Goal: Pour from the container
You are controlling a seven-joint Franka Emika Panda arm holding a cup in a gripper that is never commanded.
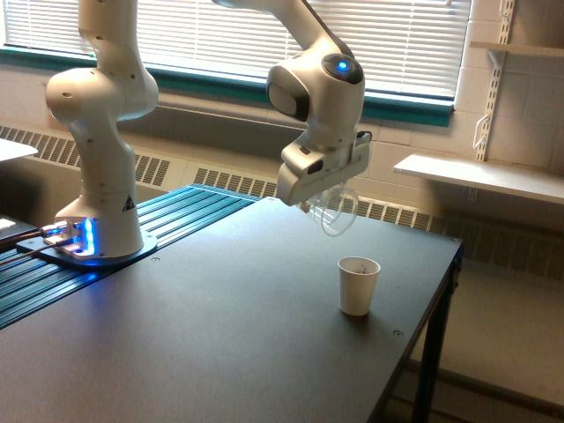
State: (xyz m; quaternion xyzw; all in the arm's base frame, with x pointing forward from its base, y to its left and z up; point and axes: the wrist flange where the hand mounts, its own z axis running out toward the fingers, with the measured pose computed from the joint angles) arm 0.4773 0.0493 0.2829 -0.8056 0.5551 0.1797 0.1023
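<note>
- Clear plastic cup [337, 211] sits clamped in the claw [324, 204], tilted on its side.
- White arm [315, 88] hangs above the desk [220, 335], up-left of the paper cup [358, 285].

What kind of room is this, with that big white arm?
Probably a robotics lab or workshop: a robot arm bolted beside a dark work table, painted block walls, wall shelves and a blind-covered window.

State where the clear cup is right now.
In the exterior view the clear cup hangs tilted in the gripper, above the table, up and left of the paper cup.
</note>
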